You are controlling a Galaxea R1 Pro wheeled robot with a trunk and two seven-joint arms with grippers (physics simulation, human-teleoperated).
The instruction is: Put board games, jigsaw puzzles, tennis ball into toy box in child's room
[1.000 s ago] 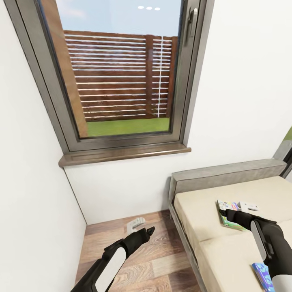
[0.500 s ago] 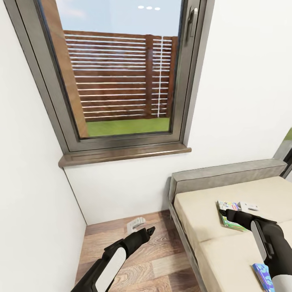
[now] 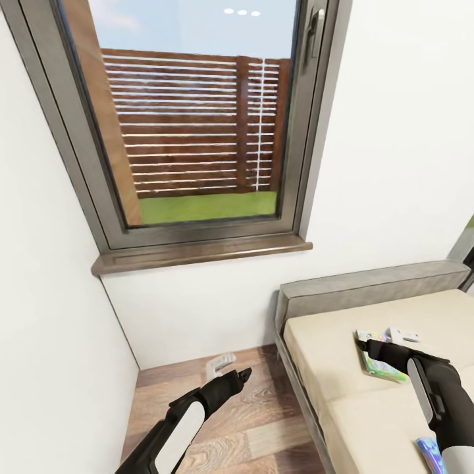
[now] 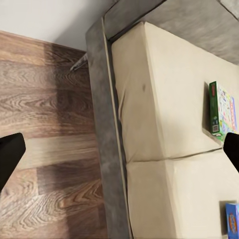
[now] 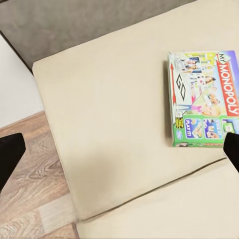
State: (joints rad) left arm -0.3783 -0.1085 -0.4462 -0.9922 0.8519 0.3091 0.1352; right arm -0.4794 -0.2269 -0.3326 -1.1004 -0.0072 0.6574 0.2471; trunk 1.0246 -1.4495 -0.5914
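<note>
Over the beige cushioned bed (image 3: 388, 309), at about four o'clock in your head view, your right gripper (image 3: 370, 345) hangs above the flat white-and-green "Monopoly" board game box (image 5: 205, 98). Its wrist view shows the dark fingertips (image 5: 10, 154) at opposite edges, so the jaws stand wide with nothing between them. The Monopoly box lies flat on the rear cushion, just short of the seam between the two cushions. A smaller blue colourful board game box (image 3: 429, 453) lies on the nearer cushion at about five o'clock, partly hidden by your right arm.

Your left gripper (image 3: 242, 376) hangs at six o'clock above the brown wood-plank floor (image 3: 224, 421), beside the bed's grey upholstered frame (image 4: 102, 124); its fingertips (image 4: 9, 157) are likewise spread wide and hold nothing. A dark-framed window (image 3: 197, 118) with a brown sill sits at twelve o'clock in the white wall.
</note>
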